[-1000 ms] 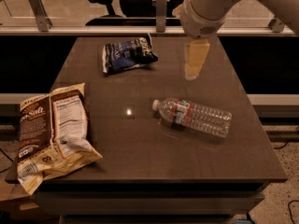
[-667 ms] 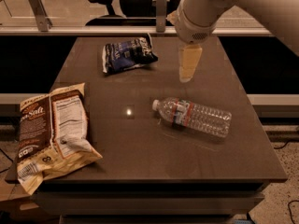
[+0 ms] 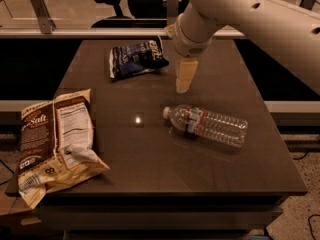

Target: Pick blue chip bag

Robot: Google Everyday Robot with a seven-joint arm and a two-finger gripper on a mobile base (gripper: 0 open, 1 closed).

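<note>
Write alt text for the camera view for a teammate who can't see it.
The robot's gripper hangs over a dark table, just right of the blue chip bag and apart from it. A clear water bottle lies on its side right of centre, and a large brown chip bag rests at the near left edge.

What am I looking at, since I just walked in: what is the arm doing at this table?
The robot arm's gripper hangs over the table, just right of the blue chip bag, which lies near the far edge and is not yet picked up. A water bottle lies on its side mid-table, and a large brown chip bag lies at the near left corner.
</note>
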